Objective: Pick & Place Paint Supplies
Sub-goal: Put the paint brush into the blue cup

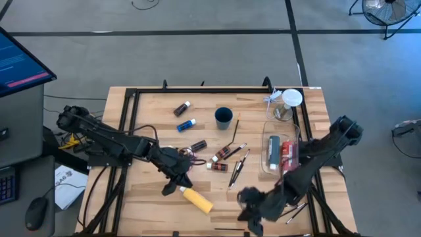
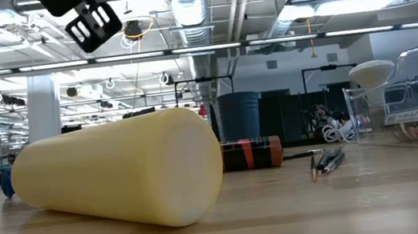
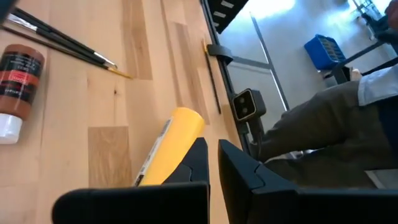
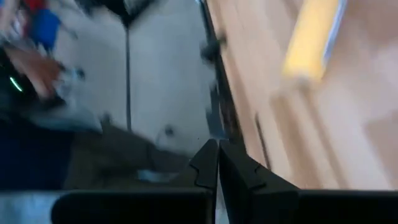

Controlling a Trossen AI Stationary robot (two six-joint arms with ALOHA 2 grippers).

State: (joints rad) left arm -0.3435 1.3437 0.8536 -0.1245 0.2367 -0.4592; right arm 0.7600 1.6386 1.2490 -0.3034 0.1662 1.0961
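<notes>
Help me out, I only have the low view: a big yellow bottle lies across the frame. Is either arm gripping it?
Observer: No. The left gripper is just beside the yellow bottle, at its cap end, fingers shut on nothing.
Operator: Right arm?
Observer: The right gripper is over the table edge at the bottom of the high view, fingers shut, empty.
Operator: Anything binned?
Observer: The clear tray on the right holds a grey tube and a red tube.

left arm: stretched toward table centre, left gripper (image 3: pixel 212 163) closed | right arm: bent at front edge, right gripper (image 4: pixel 217 163) closed
</notes>
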